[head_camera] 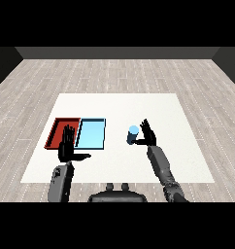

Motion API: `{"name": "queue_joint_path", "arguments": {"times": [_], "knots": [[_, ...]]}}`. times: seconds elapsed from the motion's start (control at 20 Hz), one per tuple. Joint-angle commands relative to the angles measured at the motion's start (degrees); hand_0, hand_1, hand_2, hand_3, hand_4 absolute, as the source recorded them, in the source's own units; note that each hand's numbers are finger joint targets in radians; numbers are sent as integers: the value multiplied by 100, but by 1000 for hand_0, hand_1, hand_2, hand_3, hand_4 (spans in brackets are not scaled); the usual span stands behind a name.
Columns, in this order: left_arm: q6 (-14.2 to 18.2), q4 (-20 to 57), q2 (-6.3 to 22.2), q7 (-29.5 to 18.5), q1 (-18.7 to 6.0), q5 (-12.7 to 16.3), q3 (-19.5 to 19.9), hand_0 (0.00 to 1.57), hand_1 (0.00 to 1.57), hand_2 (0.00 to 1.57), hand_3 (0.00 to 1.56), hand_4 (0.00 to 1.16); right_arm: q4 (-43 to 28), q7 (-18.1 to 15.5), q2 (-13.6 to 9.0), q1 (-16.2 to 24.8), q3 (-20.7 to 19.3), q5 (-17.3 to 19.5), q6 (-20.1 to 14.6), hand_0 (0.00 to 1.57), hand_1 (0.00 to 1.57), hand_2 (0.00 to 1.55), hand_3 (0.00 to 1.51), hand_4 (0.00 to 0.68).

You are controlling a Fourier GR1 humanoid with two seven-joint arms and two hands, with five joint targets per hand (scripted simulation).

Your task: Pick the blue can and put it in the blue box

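Two trays lie side by side on the table point(177, 160), in its left half. The outer tray point(56, 127) sits at nine o'clock of the inner tray point(92, 133), their long sides touching. A can point(133, 134) stands upright on the table at three o'clock of the inner tray, apart from it. The right hand point(148, 136) is just beside the can at its three o'clock. The left hand point(68, 146) hangs over the outer tray's near edge, at six o'clock of that tray.

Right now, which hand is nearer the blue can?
The right hand. It is right beside the blue can, fingers straight, on the can's right side. The left hand is far off to the can's left, over the red tray, past the light blue tray.
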Motion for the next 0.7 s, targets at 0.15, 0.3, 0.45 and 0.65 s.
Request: {"name": "queue_joint_path", "arguments": {"times": [0.15, 0.3, 0.45, 0.65], "knots": [[95, 165, -91, -182, -86, -121, -49, 0, 0, 0, 0, 0, -101, 166, -66, 66, 149, -91, -2, 0, 0, 0, 0, 0], [37, 621, -33, -292, -410, -14, 119, 0, 0, 0, 0, 0, 223, -144, 147, -123, 275, -34, -182, 0, 0, 0, 0, 0], [-90, -174, 172, 172, 109, 187, 200, 0, 0, 0, 0, 0, 348, -107, 148, -250, 309, -65, -218, 0, 0, 0, 0, 0], [109, 185, -80, -114, -122, -75, -8, 0, 0, 0, 0, 0, 1136, -141, -45, -972, 5, -281, 107, 0, 0, 0, 0, 0]]}}
